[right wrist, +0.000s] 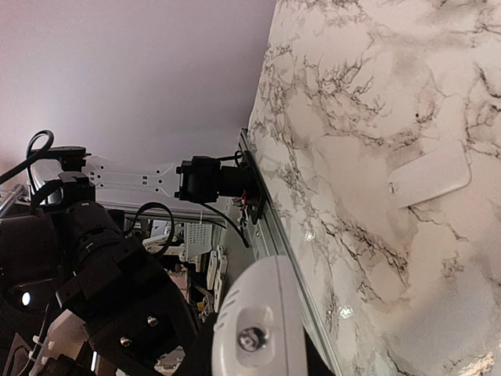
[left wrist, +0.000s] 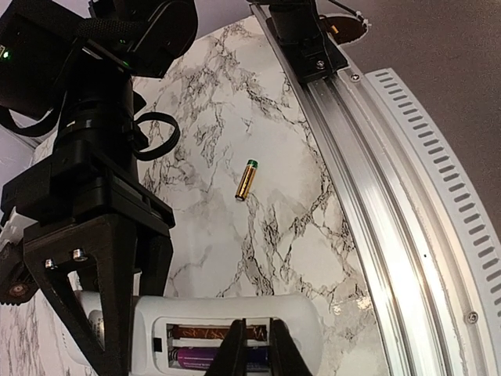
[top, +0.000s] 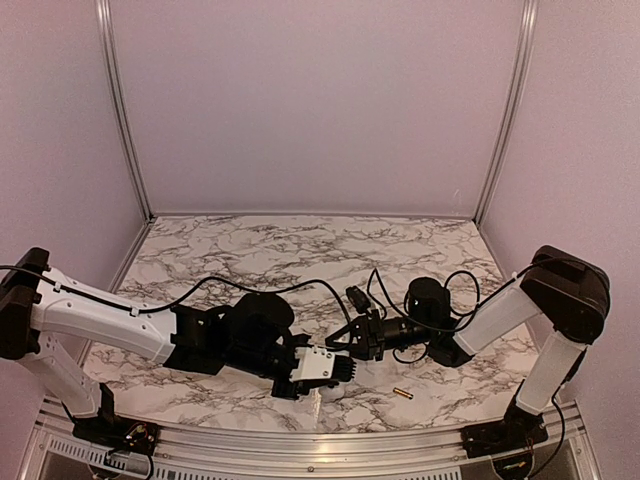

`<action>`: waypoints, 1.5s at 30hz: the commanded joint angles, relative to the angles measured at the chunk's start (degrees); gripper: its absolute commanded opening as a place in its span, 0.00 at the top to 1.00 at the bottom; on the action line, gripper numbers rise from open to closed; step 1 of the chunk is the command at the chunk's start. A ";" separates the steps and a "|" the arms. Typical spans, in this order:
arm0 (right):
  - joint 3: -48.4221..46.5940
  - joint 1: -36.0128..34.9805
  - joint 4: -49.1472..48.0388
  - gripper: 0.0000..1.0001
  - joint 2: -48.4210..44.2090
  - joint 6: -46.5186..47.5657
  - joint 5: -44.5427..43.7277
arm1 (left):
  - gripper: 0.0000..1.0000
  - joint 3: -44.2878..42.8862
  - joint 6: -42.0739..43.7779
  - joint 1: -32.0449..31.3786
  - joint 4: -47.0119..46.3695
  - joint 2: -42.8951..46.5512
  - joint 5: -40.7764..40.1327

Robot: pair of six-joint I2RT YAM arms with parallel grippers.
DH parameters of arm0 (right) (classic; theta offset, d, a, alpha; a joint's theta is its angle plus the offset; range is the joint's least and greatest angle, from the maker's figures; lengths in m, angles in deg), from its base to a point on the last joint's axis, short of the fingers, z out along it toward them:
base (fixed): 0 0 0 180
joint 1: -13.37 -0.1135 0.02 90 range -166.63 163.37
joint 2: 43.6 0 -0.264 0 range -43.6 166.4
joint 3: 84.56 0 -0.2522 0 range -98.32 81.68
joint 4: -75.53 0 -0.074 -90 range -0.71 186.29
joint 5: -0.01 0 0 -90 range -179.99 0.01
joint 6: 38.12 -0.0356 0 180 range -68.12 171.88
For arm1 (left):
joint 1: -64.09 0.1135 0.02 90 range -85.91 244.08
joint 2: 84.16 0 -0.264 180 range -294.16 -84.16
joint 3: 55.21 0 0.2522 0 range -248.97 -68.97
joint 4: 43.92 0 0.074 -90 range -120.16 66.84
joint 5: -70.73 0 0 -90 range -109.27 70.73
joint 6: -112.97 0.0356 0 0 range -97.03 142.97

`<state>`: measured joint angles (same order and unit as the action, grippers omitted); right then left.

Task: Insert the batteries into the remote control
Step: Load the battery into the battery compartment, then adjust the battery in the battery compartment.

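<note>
The white remote control is held off the table, back side up, with its battery compartment open. A dark blue-purple battery lies in the lower slot; the upper slot holds a coppery-brown battery. My right gripper is shut on the remote's end, which fills the bottom of the right wrist view. My left gripper is shut, its tips resting at the compartment over the dark battery. The gold battery lies loose on the marble, also seen in the top view.
A white battery cover lies flat on the marble table. The aluminium rail runs along the table's near edge, close to the remote. Purple walls enclose the back and sides. Cables loop by the right arm.
</note>
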<state>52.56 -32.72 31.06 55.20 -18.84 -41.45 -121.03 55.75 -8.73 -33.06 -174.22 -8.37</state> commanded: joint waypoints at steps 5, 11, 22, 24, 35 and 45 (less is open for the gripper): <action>-1.77 -1.16 -3.62 1.00 -0.81 -0.35 1.33 | 0.90 -0.60 -1.93 0.90 2.81 -2.39 -0.61; -1.48 -1.20 -4.45 1.00 -1.59 -0.52 1.75 | 0.91 -0.12 -2.24 1.74 2.80 -2.58 -1.31; 0.26 -1.19 -11.42 1.00 -2.26 -3.59 3.43 | 0.93 1.19 -2.92 3.71 2.78 -2.36 -1.79; 0.59 -1.20 -12.53 1.00 -2.37 -3.94 3.79 | 0.93 1.47 -3.28 4.26 2.81 -2.16 -1.44; 0.86 -0.92 -5.20 1.00 -3.54 -0.21 0.85 | 0.83 -1.34 -3.56 3.07 5.32 1.88 1.39; 1.38 3.49 3.78 1.00 -7.69 6.82 -4.44 | 0.25 1.30 -20.05 2.15 -4.50 12.67 -9.80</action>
<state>54.20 -31.03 30.82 51.27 -16.54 -43.18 -121.53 46.26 -7.59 -32.18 -166.39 -10.49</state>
